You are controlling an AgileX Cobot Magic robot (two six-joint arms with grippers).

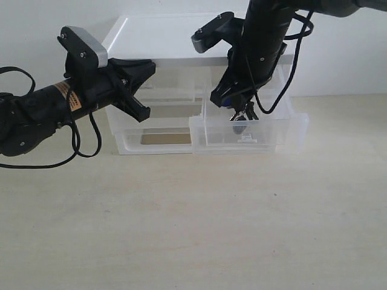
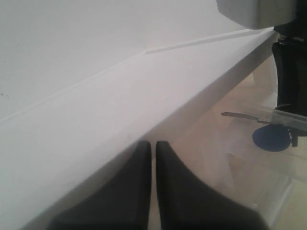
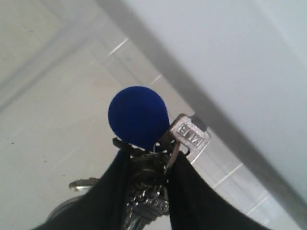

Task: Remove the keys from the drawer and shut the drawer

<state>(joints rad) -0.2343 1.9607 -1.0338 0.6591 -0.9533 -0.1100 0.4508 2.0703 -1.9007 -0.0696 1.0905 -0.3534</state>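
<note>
The translucent right-hand top drawer [image 1: 284,130] stands pulled out of the white cabinet [image 1: 163,36]. My right gripper [image 1: 243,112] reaches down into it and is shut on the keys [image 1: 240,119]. In the right wrist view the keys [image 3: 153,158], with a round blue cap [image 3: 136,116] and a silver key head, are pinched between the black fingers [image 3: 184,187]. The left wrist view shows the blue cap [image 2: 271,138] and a key blade through the drawer wall. My left gripper [image 1: 142,90] hovers at the cabinet's left side, its fingers [image 2: 139,191] pressed together on nothing.
The left-hand twin drawer [image 1: 169,93] is closed. Below it the full-width drawer [image 1: 151,142] holds a flat brownish card. The cabinet stands on a pale wooden table [image 1: 193,223] against a white wall. The left arm's cable [image 1: 60,157] loops over the table.
</note>
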